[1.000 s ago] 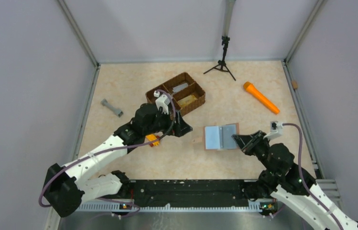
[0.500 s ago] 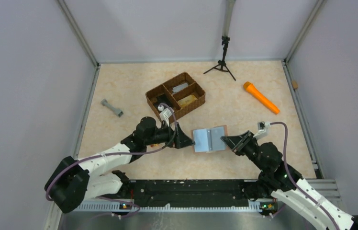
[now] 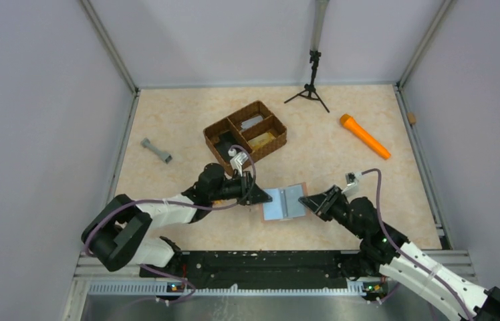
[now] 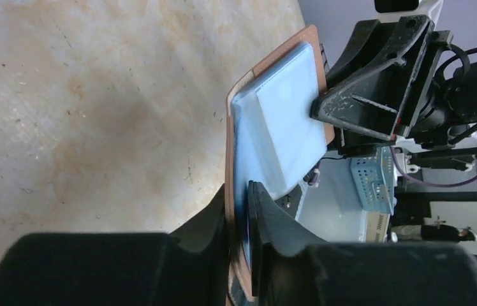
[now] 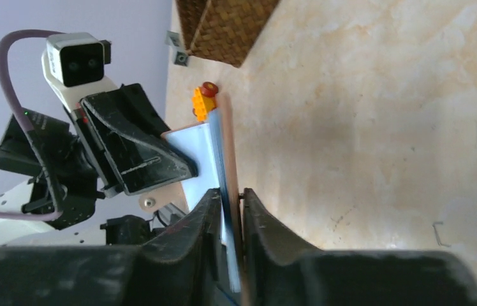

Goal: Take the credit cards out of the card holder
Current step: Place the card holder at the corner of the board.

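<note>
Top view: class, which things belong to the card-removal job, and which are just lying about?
Job: card holder, left gripper, right gripper, both clamped on its edges.
Lying about: woven basket, orange torch, grey dumbbell-shaped piece, tripod, orange toy brick.

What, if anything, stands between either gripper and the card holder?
Nothing visible does. The left gripper is clamped on one side edge of the open card holder, and the right gripper is clamped on the opposite edge.
</note>
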Controlling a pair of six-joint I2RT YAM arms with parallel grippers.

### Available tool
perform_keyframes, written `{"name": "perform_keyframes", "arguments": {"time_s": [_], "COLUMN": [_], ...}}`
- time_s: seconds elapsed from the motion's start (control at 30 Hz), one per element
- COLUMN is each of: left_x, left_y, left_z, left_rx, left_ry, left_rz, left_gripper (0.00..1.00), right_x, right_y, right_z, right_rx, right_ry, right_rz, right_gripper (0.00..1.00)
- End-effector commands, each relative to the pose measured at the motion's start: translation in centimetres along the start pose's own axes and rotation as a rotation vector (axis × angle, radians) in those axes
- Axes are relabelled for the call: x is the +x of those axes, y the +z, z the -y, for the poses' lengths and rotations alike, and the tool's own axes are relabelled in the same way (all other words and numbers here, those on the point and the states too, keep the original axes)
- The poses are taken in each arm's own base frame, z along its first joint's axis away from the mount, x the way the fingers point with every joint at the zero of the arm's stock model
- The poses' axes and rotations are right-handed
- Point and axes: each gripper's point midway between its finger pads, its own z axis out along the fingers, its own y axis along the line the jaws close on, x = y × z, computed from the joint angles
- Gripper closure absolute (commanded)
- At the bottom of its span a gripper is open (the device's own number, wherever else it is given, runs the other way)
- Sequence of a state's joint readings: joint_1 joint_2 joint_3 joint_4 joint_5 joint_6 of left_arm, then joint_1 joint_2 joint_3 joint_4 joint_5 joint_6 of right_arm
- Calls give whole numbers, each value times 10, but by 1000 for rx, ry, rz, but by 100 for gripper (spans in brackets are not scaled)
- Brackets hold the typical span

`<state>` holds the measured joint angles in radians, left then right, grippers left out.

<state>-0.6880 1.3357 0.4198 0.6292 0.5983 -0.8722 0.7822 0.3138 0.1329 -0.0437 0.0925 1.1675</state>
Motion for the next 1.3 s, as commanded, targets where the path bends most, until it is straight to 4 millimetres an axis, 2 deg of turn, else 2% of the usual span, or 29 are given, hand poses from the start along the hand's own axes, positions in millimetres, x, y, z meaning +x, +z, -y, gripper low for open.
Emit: {"name": "perform_keyframes", "arguments": {"time_s": [0.0,0.07,0.17,0.27,0.4,0.5,0.67,0.8,0.93,1.27], "left_x": [-2,3,15,28,45,51,53,54,54,57], "left_y": [3,5,7,12,20,22,23,25,26,28], "left_z": [3,-12,-38,-55,-68,-75,-78,-78,-79,-77], "left_rx": [45,-26,-157,-219,-236,-268,-298,-307,-312,-307], "left_ry": [36,20,6,-8,-32,-30,-13,-8,-4,-5], "left_rz": [7,-11,-76,-150,-209,-228,-239,-244,-246,-256], "left_gripper": [91,100,100,100,100,100,100,100,100,100], "right_x": [-2,-3,-9,-8,10,26,33,40,43,53], "right_y": [1,-1,-6,-8,-3,4,10,13,13,11], "right_z": [-5,1,10,16,26,29,33,35,47,77], "right_rx": [14,63,146,191,217,201,197,184,222,304], "right_ry": [-78,-159,-270,-373,-423,-413,-400,-401,-404,-397], "right_rz": [-20,-34,-47,-91,-213,-291,-317,-346,-361,-390], "right_gripper": [70,52,25,24,31,38,49,62,70,79]}}
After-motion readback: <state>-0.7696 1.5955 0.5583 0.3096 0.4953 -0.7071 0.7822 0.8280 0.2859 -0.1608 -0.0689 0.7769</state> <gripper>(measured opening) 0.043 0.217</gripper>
